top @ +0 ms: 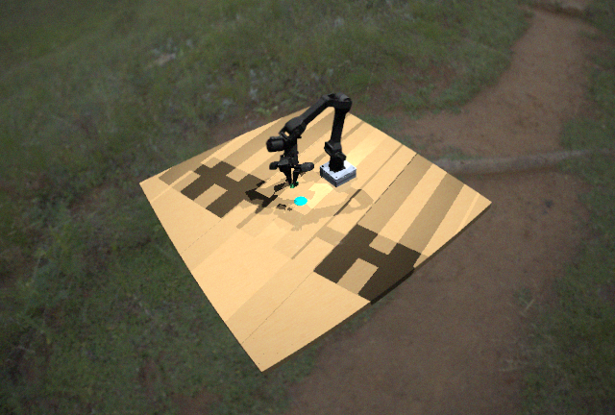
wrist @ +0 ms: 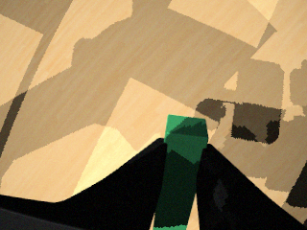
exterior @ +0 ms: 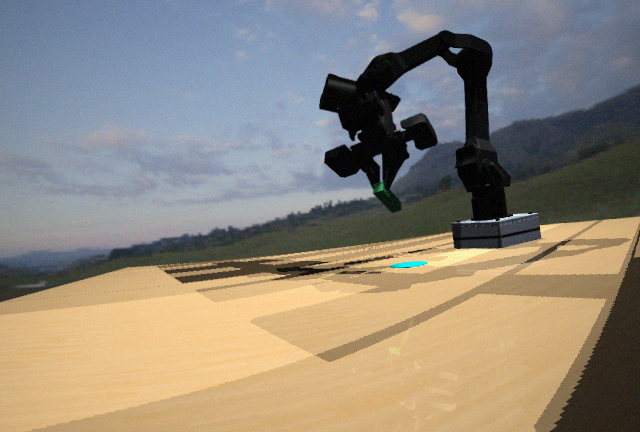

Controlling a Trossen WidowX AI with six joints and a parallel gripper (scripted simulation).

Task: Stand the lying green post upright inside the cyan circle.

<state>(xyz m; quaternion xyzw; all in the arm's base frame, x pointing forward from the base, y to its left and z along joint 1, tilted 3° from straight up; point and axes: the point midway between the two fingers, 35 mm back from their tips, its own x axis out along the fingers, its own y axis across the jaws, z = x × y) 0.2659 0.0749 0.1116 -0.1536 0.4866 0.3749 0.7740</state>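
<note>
Beside the arm's base (top: pixel 325 176) (exterior: pixel 475 237), cyan circle (top: pixel 300 201) (exterior: pixel 408 264).
</note>
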